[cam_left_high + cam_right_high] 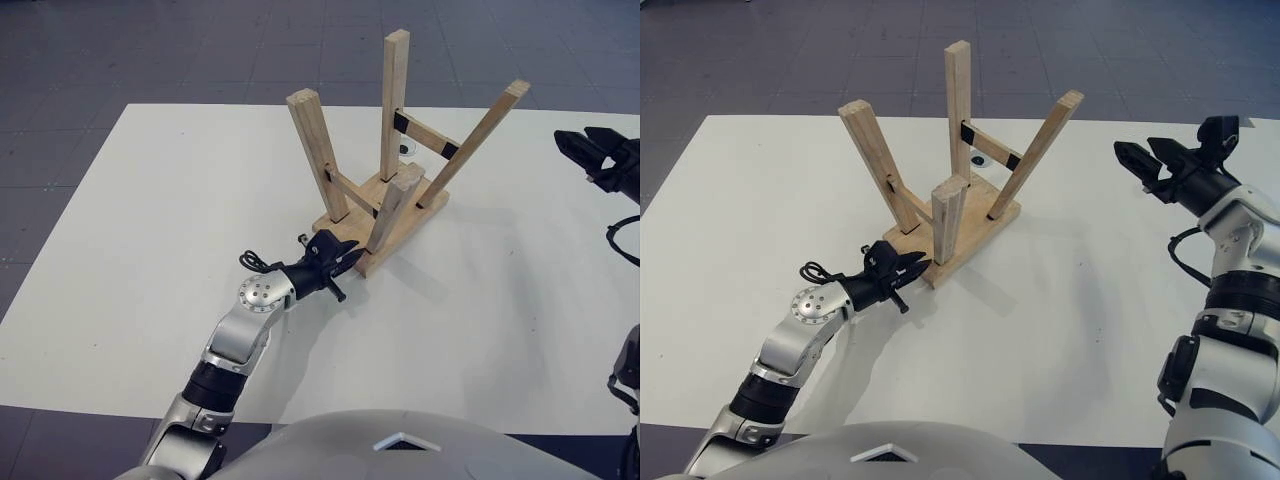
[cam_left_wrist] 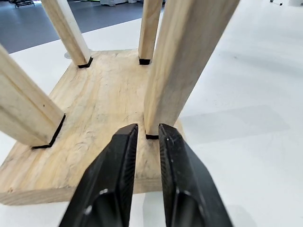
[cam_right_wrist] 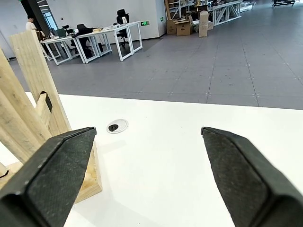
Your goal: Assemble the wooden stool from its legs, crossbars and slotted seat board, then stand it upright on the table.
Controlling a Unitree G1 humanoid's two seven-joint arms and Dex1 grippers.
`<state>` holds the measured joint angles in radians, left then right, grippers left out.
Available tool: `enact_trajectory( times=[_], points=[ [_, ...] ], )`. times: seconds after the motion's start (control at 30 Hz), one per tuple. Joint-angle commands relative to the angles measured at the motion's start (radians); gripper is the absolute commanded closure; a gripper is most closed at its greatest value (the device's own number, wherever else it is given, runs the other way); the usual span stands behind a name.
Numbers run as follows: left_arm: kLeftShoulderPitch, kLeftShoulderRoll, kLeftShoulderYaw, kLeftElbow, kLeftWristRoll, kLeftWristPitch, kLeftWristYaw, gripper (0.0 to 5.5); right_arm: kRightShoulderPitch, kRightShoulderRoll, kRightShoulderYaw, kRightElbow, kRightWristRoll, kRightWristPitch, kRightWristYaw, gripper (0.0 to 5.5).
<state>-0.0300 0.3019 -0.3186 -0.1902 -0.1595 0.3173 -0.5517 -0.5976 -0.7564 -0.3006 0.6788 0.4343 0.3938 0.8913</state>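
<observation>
We find the stool built but upside down. Its seat lies flat on the table, the four legs point up, and the crossbars sit between them. So we judge the assembly done and the righting step in hand.

Our left gripper sits low at the seat's near corner, its tips at the foot of the nearest leg. Its fingers are drawn narrow with a slim gap and nothing between them. Our right gripper hovers well apart on the right, fingers wide and empty.

Next, we think, the left must open to take that leg or the seat edge and the right must come in to a far leg. Both would then tip the stool over gently, so no joint works loose.
</observation>
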Motion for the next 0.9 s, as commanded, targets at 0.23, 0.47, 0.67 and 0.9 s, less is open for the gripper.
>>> enact_trajectory(
  times=[0.23, 0.47, 0.67, 0.9],
  points=[
    [-0.030, -0.049, -0.030, -0.076, 0.020, 0.086, 0.036, 2.86, 0.011, 0.038, 0.000, -0.036, -0.007, -0.023, -0.022, 1.40],
    [-0.107, -0.134, -0.059, 0.000, 0.096, 0.057, 0.125, 2.57, 0.047, 0.082, -0.003, -0.118, 0.010, 0.013, -0.052, 1.40],
    [-0.117, -0.151, -0.047, 0.036, 0.095, 0.043, 0.127, 3.62, 0.055, 0.084, -0.007, -0.149, 0.006, 0.032, -0.060, 1.40],
    [-0.093, -0.100, -0.003, 0.070, 0.074, -0.062, 0.062, 4.38, 0.121, -0.004, 0.064, -0.216, 0.016, 0.099, 0.174, 1.40]
  ],
)
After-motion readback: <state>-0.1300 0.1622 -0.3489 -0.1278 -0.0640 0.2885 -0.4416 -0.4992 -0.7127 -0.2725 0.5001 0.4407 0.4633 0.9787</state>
